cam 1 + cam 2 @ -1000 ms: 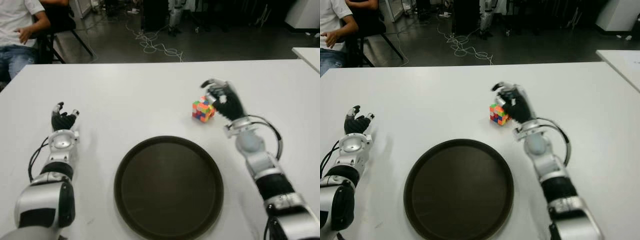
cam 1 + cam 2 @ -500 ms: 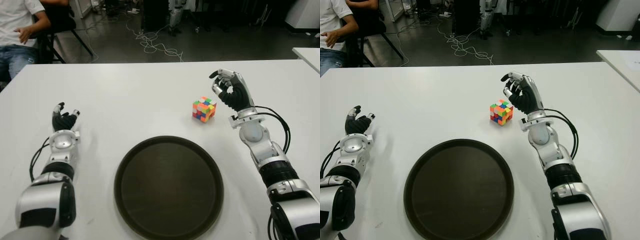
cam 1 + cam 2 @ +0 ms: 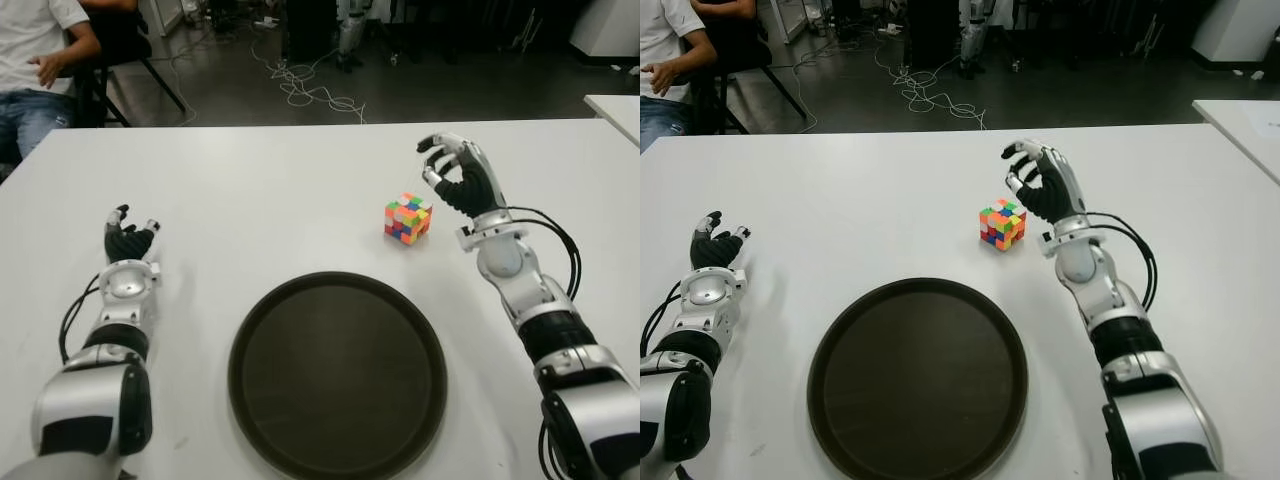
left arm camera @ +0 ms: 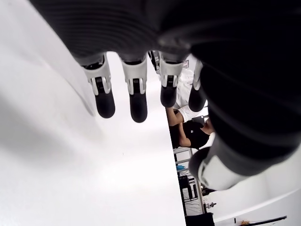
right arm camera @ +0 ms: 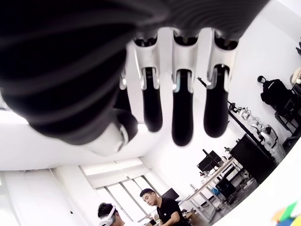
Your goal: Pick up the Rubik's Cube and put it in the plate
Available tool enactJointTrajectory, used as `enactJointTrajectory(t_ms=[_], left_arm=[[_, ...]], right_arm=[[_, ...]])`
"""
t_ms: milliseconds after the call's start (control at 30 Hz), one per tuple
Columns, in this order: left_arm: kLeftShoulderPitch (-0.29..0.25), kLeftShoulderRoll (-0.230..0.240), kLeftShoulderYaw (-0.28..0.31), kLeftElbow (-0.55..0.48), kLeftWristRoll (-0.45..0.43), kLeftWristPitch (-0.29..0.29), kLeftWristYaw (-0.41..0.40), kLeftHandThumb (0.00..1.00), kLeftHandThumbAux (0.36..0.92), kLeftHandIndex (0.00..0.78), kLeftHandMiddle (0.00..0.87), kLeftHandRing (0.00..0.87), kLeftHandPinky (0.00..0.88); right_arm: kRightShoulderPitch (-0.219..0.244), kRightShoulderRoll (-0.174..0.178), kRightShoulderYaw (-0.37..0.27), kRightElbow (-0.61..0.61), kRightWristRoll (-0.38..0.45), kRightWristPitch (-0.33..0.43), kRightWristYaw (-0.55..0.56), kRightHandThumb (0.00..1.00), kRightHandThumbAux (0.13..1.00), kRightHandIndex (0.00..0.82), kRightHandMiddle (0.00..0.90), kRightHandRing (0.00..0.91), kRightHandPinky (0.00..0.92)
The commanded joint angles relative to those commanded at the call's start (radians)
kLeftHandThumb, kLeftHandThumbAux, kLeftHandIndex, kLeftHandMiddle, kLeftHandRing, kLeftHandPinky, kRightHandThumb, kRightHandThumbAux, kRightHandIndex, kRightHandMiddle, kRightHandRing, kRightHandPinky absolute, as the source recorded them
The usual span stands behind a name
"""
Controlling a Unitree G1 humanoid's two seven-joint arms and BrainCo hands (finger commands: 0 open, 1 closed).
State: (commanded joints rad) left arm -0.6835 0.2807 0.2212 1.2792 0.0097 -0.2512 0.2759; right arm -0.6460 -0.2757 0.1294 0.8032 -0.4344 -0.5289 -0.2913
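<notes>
The Rubik's Cube [image 3: 407, 218], many-coloured, sits on the white table [image 3: 280, 190] just beyond the round dark plate [image 3: 337, 373]. My right hand [image 3: 455, 175] is raised a little to the right of the cube and behind it, not touching it. Its fingers [image 5: 181, 117] are loosely curved and hold nothing. A corner of the cube [image 5: 288, 214] shows at the edge of the right wrist view. My left hand [image 3: 127, 240] shows near the table's left side, with fingers [image 4: 134, 96] relaxed and empty.
A person in a white shirt [image 3: 35, 50] sits beyond the table's far left corner. Cables [image 3: 310, 90] lie on the floor behind the table. Another white table's corner [image 3: 615, 105] shows at the far right.
My right hand has left the cube, lifting away to the right and back. The cube stays where it was. The left hand has not moved.
</notes>
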Motion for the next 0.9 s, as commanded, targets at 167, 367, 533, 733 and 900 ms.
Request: enactJointTrajectory(t_ms=[167, 367, 533, 733, 900], left_arm=[[0.0, -0.002, -0.001, -0.001, 0.001, 0.003, 0.0, 0.102, 0.717, 0.054, 0.069, 0.093, 0.117], [-0.002, -0.002, -0.003, -0.002, 0.003, 0.007, 0.002, 0.105, 0.711, 0.05, 0.078, 0.096, 0.107], [-0.001, -0.004, -0.005, -0.002, 0.005, 0.003, 0.005, 0.101, 0.726, 0.048, 0.079, 0.092, 0.099], [-0.003, -0.006, -0.011, -0.002, 0.011, 0.006, 0.014, 0.089, 0.725, 0.046, 0.072, 0.093, 0.108], [-0.002, -0.008, -0.01, -0.004, 0.01, 0.001, 0.014, 0.098, 0.738, 0.056, 0.072, 0.099, 0.126]], right_arm=[[-0.025, -0.005, 0.01, 0.031, -0.021, 0.011, -0.027, 0.668, 0.743, 0.396, 0.299, 0.339, 0.423], [-0.048, -0.01, 0.022, 0.061, -0.037, 0.02, -0.046, 0.672, 0.742, 0.396, 0.31, 0.347, 0.431], [-0.079, -0.008, 0.032, 0.101, -0.037, 0.026, -0.048, 0.672, 0.741, 0.396, 0.299, 0.333, 0.42], [-0.123, -0.005, 0.039, 0.154, -0.032, 0.032, -0.04, 0.671, 0.742, 0.396, 0.294, 0.321, 0.394], [-0.175, -0.001, 0.056, 0.21, -0.039, 0.056, -0.03, 0.664, 0.744, 0.395, 0.288, 0.319, 0.386]])
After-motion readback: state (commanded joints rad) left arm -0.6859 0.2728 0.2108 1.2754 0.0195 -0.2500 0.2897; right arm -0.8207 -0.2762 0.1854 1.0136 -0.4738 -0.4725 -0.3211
